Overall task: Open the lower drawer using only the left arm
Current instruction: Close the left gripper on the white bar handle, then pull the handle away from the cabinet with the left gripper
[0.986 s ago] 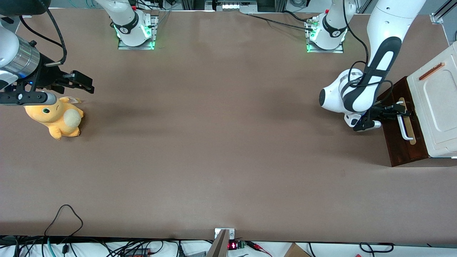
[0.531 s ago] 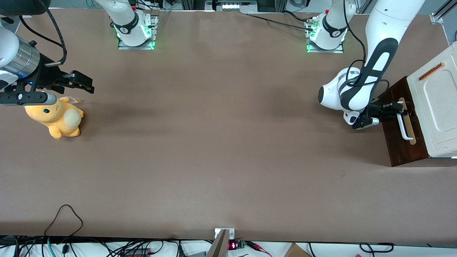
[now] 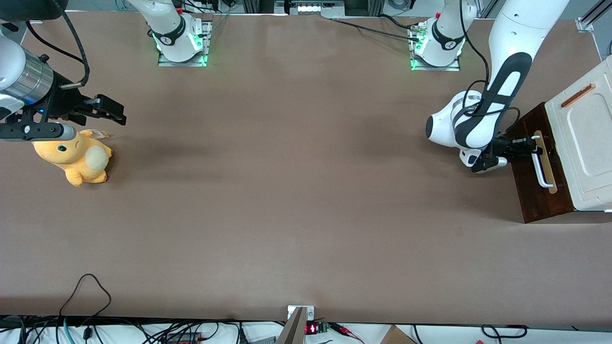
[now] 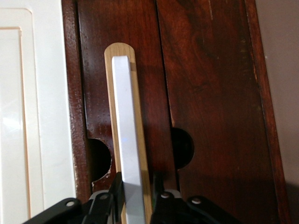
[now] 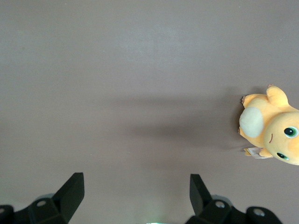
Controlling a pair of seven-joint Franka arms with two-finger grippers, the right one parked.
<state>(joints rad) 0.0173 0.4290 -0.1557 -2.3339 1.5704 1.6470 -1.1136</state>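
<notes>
Brown table (image 3: 296, 191), gripper (image 4: 135, 198) straddling white handle (image 4: 127, 140), in wrist and front views.

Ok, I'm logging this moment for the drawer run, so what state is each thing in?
lower drawer: shut, front flush with the cabinet.
white bar handle: between the gripper's fingers.
gripper: at the handle's end, closing on it.
cream-white panel: closed.
plush toy: lying on the table, untouched.

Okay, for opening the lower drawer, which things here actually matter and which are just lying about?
Part of the job:
- lower drawer
- its white bar handle
- left arm's claw, fingers either side of the handle at the end farther from the front camera

Just lying about:
- yellow plush toy, toward the parked arm's end
- cream-white panel above the drawer
</notes>
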